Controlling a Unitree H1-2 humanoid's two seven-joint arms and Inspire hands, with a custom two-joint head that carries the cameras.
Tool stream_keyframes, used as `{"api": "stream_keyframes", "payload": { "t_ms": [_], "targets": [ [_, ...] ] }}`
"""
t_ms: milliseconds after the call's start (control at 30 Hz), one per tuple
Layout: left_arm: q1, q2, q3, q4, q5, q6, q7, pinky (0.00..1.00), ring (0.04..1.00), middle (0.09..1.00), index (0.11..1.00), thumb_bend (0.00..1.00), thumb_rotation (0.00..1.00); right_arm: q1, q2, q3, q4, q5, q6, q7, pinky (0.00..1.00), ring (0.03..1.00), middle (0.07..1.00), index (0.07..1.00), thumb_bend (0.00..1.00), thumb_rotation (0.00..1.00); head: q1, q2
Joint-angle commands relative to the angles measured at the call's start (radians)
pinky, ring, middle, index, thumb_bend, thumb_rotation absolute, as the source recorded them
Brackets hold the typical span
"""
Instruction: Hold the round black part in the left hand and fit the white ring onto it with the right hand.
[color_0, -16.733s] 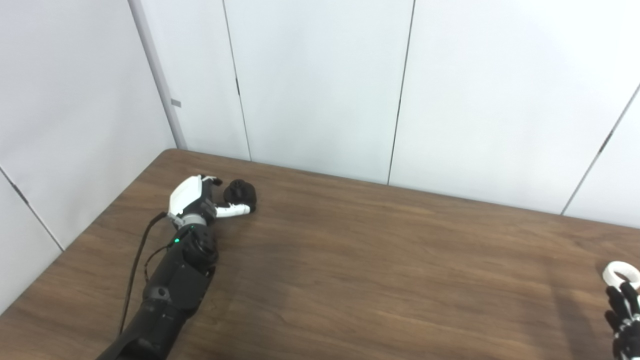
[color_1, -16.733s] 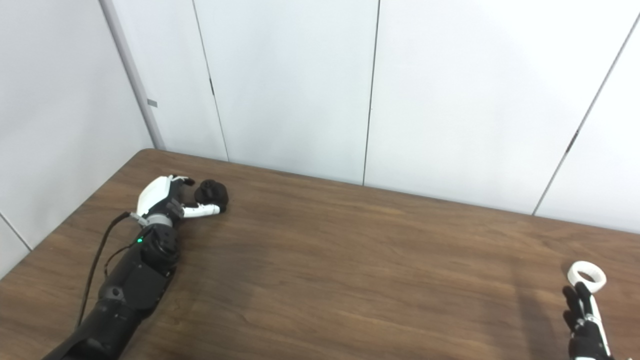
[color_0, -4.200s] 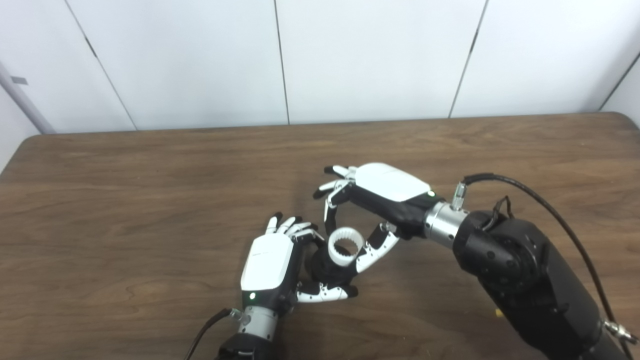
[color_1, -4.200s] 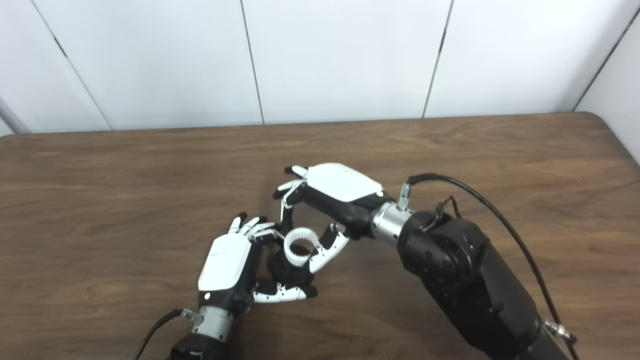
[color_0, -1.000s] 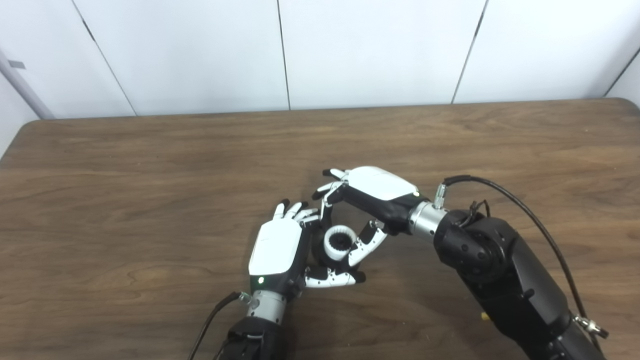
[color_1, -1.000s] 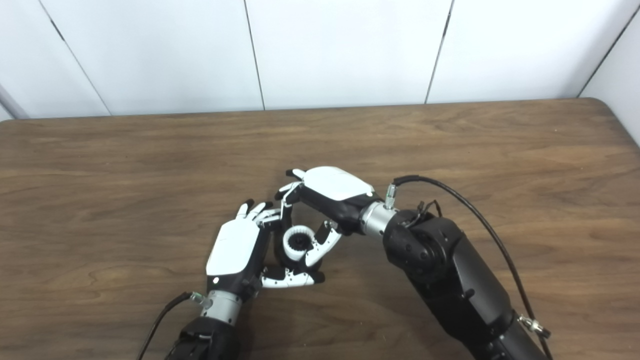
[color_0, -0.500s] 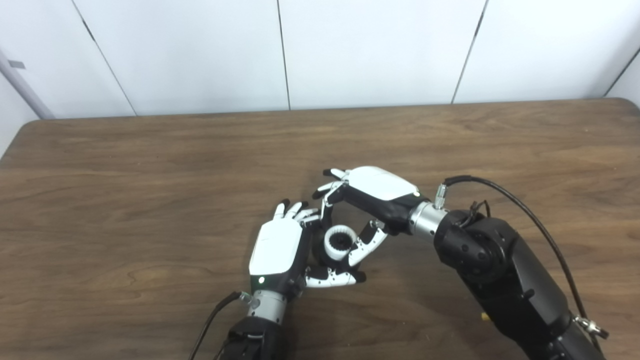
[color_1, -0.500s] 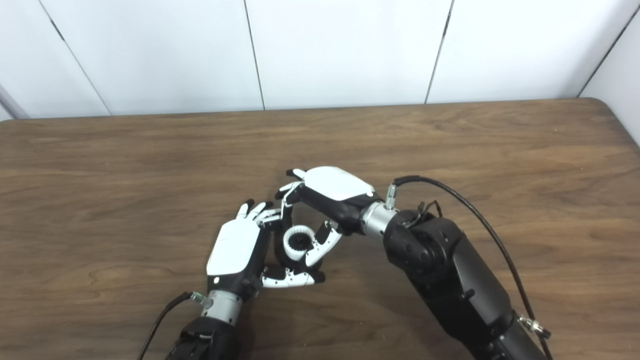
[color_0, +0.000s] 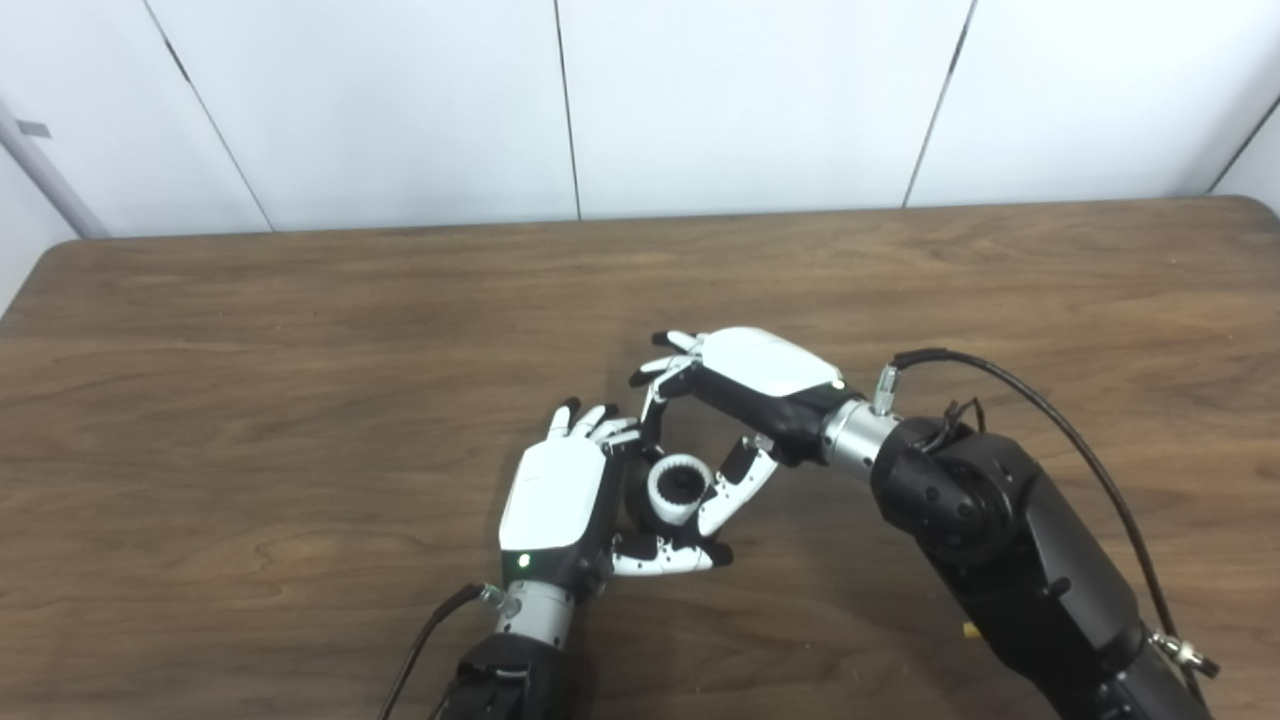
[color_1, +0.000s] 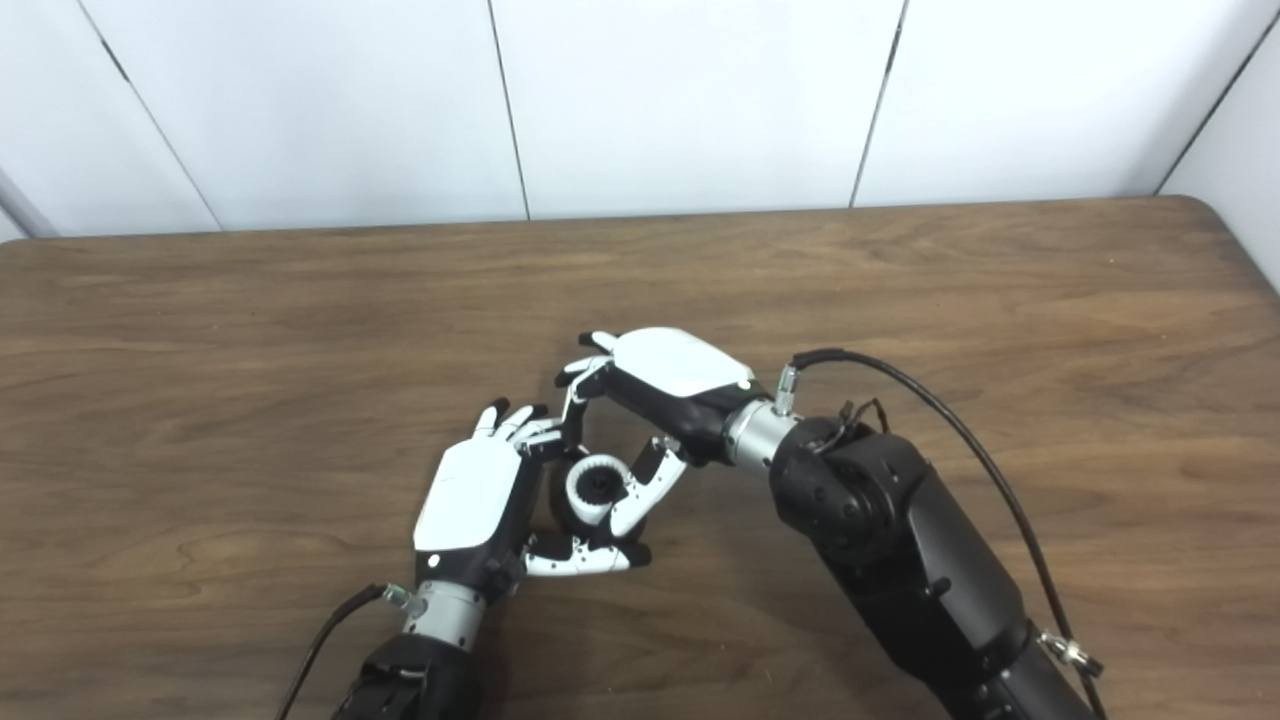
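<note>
Where white wall panels rise, brown wood-grain table, far edge against them.

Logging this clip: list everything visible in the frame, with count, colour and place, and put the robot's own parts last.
Wooden table: one, dark brown, fills the lower frame.
Wall panels: white, behind the table.
White ring: one, toothed inside, seated on the black part at table centre.
Round black part: one, mostly hidden, in the left hand.
Left hand: white and black, shut on the black part.
Right hand: white and black, fingers and thumb around the ring.
Arms: two, black, from the bottom edge.
</note>
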Motion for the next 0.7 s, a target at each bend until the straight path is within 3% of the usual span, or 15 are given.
{"api": "stream_keyframes", "payload": {
  "t_ms": [0,667],
  "targets": [
    [0.002,0.001,-0.008,-0.001,0.008,-0.002,-0.016,1.00,0.910,0.795,0.483,0.53,0.06,-0.028,-0.003,-0.025,-0.030,0.002,-0.009,-0.030,1.00,1.000,0.877,0.597,1.00,0.26,-0.001,0.000],
    [0.005,0.026,0.017,0.003,-0.013,-0.026,0.001,1.00,0.891,0.780,0.483,0.53,0.06,-0.032,-0.101,-0.153,-0.096,0.040,0.075,0.001,1.00,0.992,0.899,0.691,1.00,0.27,-0.018,-0.004]
  ]
}}
